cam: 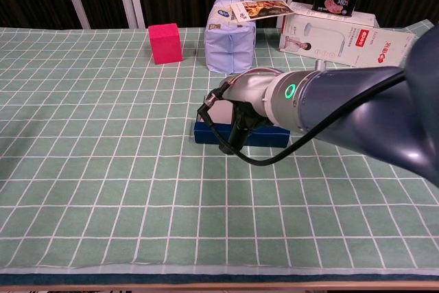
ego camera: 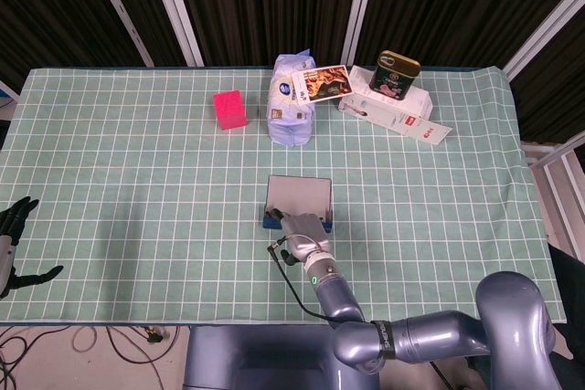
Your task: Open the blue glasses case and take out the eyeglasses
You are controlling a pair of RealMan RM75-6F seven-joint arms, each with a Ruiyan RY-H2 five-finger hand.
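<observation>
The blue glasses case (ego camera: 298,195) lies flat mid-table with its lid open and its grey lining showing; no eyeglasses show. In the chest view the case (cam: 206,132) shows its blue front wall, partly hidden by my right forearm. My right hand (ego camera: 304,229) sits at the case's near edge, back up, its fingers tucked out of sight against the front wall. In the chest view the right hand (cam: 240,120) is a dark shape over the case's front. My left hand (ego camera: 13,242) hangs off the table's left front corner, fingers spread, holding nothing.
A pink cube (ego camera: 229,109) stands at the back left of the case. Behind the case is a pale blue tissue pack (ego camera: 291,105) with a card on top. Further right lies a white box (ego camera: 402,114) with a tin can (ego camera: 394,74) on it.
</observation>
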